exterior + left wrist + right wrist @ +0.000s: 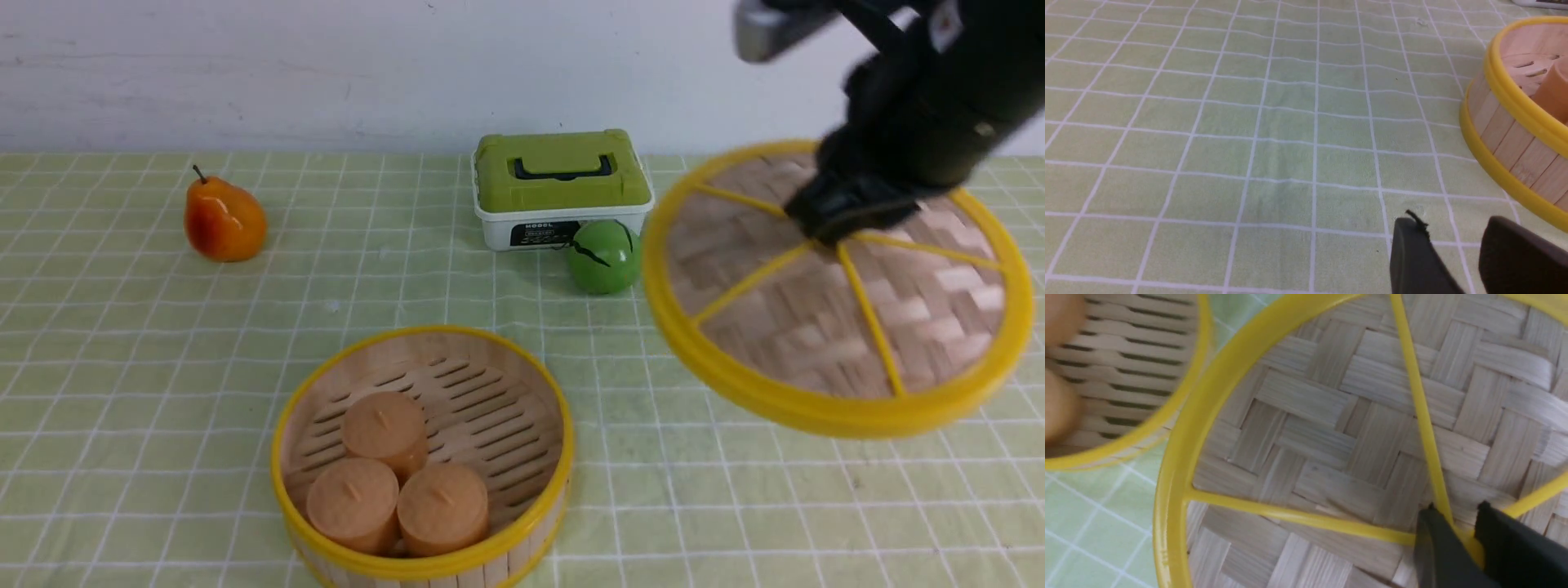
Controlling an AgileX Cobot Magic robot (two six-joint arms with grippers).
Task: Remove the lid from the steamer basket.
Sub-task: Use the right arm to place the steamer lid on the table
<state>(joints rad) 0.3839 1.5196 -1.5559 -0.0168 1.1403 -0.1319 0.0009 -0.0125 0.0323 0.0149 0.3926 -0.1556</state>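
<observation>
The steamer basket [562, 441] stands uncovered at the front of the table, with three tan round cakes [384, 425] on its slatted floor. Its lid [816, 327], woven bamboo with a yellow rim and spokes, hangs tilted in the air to the right of the basket. My right gripper [824, 237] is shut on a yellow spoke near the lid's centre. The right wrist view shows the gripper [1457, 514] pinching the spoke, the lid [1331, 416] close up and the basket [1139, 375] beyond it. My left gripper [1451, 224] is open and empty just above the cloth, beside the basket's wall [1506, 134].
An orange pear [224, 220] lies at the far left. A white box with an olive-green top [563, 184] stands at the back centre, with a green ball [604, 257] in front of it. A green checked cloth [122, 367] covers the table, and a white wall stands behind.
</observation>
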